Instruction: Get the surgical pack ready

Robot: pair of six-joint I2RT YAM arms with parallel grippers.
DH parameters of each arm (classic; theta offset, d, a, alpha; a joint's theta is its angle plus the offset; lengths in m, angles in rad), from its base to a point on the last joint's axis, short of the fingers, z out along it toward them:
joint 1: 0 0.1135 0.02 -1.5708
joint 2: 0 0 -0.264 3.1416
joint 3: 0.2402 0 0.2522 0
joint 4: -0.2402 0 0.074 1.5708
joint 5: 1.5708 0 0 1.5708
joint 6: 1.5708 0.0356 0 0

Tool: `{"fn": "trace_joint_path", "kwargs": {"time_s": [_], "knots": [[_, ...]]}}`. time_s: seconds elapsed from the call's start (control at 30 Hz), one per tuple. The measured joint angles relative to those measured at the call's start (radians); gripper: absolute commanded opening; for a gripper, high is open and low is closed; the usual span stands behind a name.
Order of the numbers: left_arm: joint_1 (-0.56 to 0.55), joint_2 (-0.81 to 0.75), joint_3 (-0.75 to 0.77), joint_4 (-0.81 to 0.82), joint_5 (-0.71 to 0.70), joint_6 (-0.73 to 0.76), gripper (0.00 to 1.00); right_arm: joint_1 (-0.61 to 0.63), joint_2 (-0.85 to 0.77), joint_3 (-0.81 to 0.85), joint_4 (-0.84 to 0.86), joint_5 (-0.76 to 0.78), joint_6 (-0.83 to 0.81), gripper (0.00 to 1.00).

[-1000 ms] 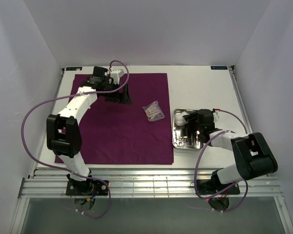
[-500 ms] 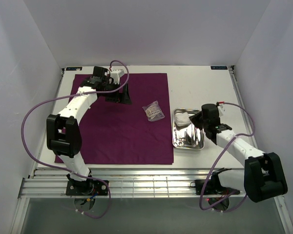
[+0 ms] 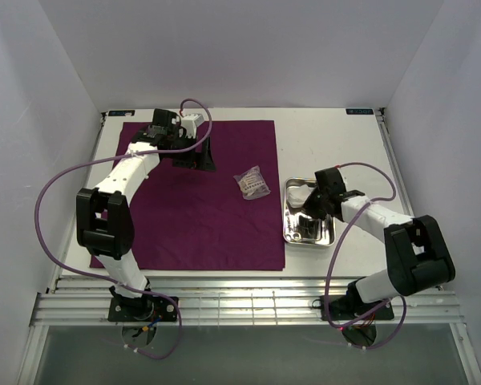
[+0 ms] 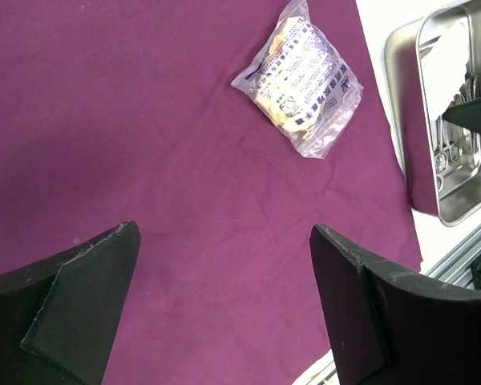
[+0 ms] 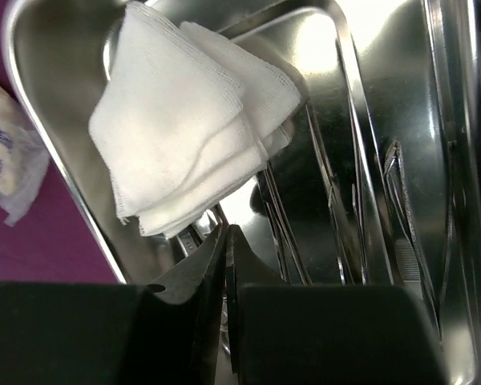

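We find the right gripper (image 5: 227, 233) with its jaws shut, the two fingers pressed flat together. Their tips sit low inside the steel tray (image 5: 60, 88), at the near edge of the white gauze pads (image 5: 184, 136) and over the metal instruments (image 5: 337, 208). We cannot tell whether anything is pinched between them. The gauze is a folded stack that leans into the tray's far left corner, and part of it covers the far ends of some instruments. The instruments lie lengthwise along the tray floor.

We find the left gripper (image 4: 223, 233) with its jaws spread wide and nothing between them. It hangs above the far left part of the purple cloth (image 3: 200, 208).

The cloth lies flat and unfolded as a large square on the left half of the tabletop (image 3: 329, 144). A clear plastic packet (image 4: 301, 80) with blue print rests on the cloth near its right edge, toward the far side and apart from the tray. The tray stands on the bare tabletop at the cloth's right edge. We cannot tell whether it touches the cloth.
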Motion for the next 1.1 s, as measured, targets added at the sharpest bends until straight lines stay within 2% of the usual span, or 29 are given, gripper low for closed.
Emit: {"fn": "trace_joint_path", "kwargs": {"time_s": [0.37, 0.87, 0.93, 1.03, 1.07, 1.1], "knots": [[0.0, -0.005, -0.005, 0.0, -0.021, 0.005, 0.98, 0.01, 0.116, 0.072, 0.002, 0.014, -0.034, 0.08], [0.0, -0.019, -0.01, 0.001, -0.034, 0.005, 0.98, 0.019, 0.132, 0.1, -0.005, 0.031, -0.078, 0.08], [0.0, -0.019, -0.015, 0.002, -0.037, 0.005, 0.98, 0.033, 0.095, 0.1, -0.032, 0.035, -0.105, 0.12], [0.0, -0.019, -0.03, 0.0, -0.048, 0.009, 0.98, 0.073, 0.006, 0.11, -0.084, 0.043, -0.156, 0.29], [0.0, -0.021, -0.035, 0.0, -0.052, 0.014, 0.98, 0.089, -0.029, 0.115, -0.1, 0.051, -0.177, 0.42], [0.0, -0.023, -0.04, 0.0, -0.056, 0.02, 0.98, 0.104, -0.063, 0.118, -0.111, 0.055, -0.197, 0.49]]}}
